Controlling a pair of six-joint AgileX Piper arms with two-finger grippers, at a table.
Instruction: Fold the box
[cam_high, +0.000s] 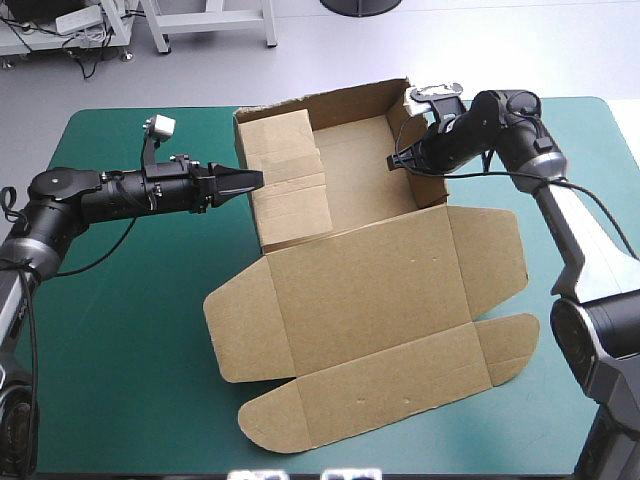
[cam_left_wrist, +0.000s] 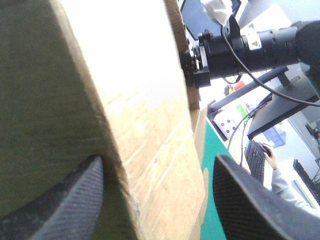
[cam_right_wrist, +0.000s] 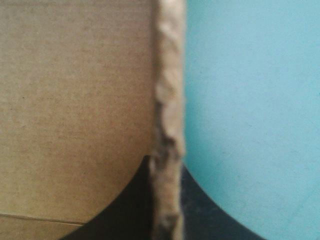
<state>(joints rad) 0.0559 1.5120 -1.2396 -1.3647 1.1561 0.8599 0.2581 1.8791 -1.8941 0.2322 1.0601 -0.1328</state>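
The brown box (cam_high: 370, 290) lies mid-table with its back, left and right walls raised and its lid flat toward the front edge. My left gripper (cam_high: 250, 181) is at the left wall, which has folded inner panels. In the left wrist view this gripper (cam_left_wrist: 157, 200) is open, its fingers astride the wall's board (cam_left_wrist: 145, 100). My right gripper (cam_high: 397, 161) is at the top edge of the right wall. The right wrist view shows this gripper (cam_right_wrist: 167, 200) shut on the board's rough edge (cam_right_wrist: 167, 100).
The lid's rounded flaps (cam_high: 505, 350) spread over the teal-green cover (cam_high: 110, 330) toward the front and right. Bare cover lies left of the box and beyond the right wall (cam_right_wrist: 250, 100). The right arm (cam_left_wrist: 250, 45) shows past the left wall.
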